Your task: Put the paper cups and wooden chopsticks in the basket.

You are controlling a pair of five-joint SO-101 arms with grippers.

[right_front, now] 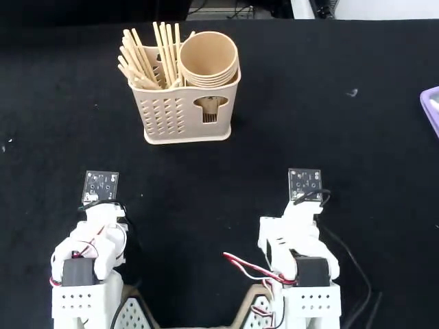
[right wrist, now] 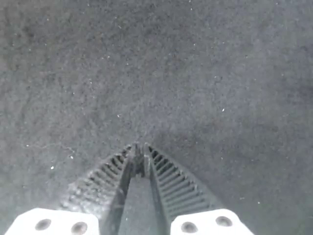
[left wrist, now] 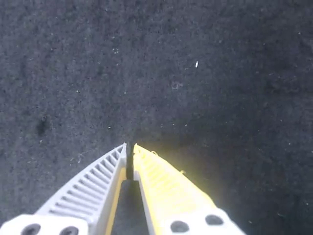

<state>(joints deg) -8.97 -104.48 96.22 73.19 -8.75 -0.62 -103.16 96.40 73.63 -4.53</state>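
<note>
A beige perforated basket (right_front: 184, 118) stands at the back of the black table. Several wooden chopsticks (right_front: 147, 56) stick up from its left compartment. A stack of paper cups (right_front: 209, 60) sits in its right compartment. Both arms are folded back at the near edge, far from the basket. My left gripper (left wrist: 130, 148) is shut with nothing in it, its white and yellow fingers meeting just above the cloth. My right gripper (right wrist: 139, 148) is shut and empty too, its dark fingers pressed together.
A purple object (right_front: 431, 106) pokes in at the right edge of the table. Black cloth (right_front: 274, 137) stretches between the arms and the basket. Red and white cables (right_front: 250, 269) run between the arm bases.
</note>
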